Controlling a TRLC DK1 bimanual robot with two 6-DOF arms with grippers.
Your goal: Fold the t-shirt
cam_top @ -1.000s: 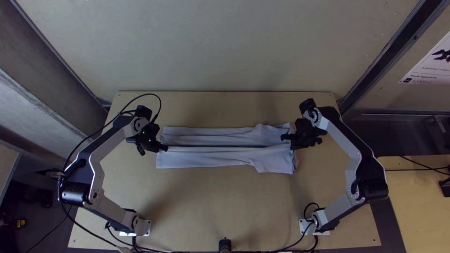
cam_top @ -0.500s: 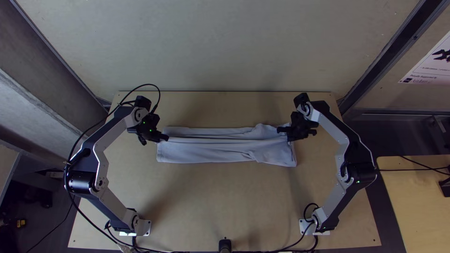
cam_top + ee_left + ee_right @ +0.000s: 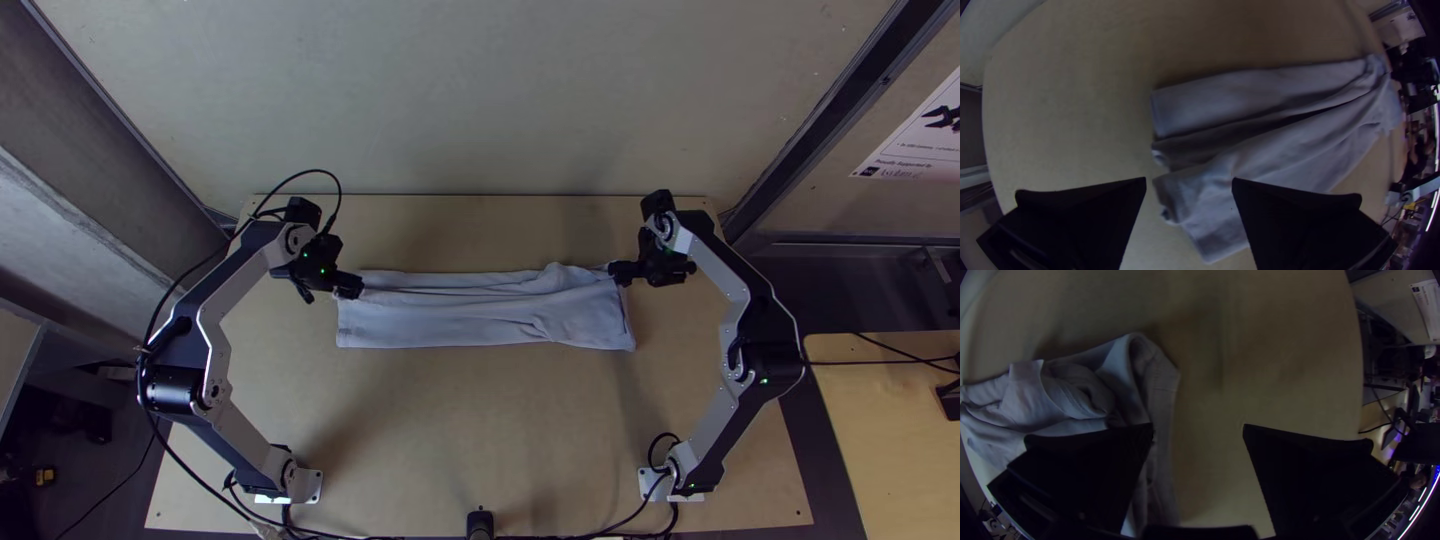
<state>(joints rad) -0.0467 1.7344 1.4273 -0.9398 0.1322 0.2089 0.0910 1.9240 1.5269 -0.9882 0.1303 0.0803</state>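
Wide, black and flat-fingered, my left hand (image 3: 1189,180) stands spread at one short end of the cloth, pinching nothing, with layered edges showing between the fingers. At the opposite short end, my right hand (image 3: 1198,426), built the same way, is parted too and equally without a grip; one finger overlaps the turned, rumpled cloth in view while the other is over bare wood. Whether either touches the fabric, I cannot tell.

Between them lies the pale lavender-grey t-shirt (image 3: 460,325) of soft cloth, gathered into a long, narrow, layered strip across the light wooden table (image 3: 480,420). I judge that I am posted at the two ends, both nearer the strip's far side, because I have just laid the fold down and let go. It rests flat, I think, because the table can bear its weight while I arrange the layers. The next grip probably needs my right hand farther over the cloth; closing too shallowly could catch just the top layer and spread the rumples.

Counting up: two hands, four fingers, one t-shirt, one table. Two hands suit one strip with two short ends.
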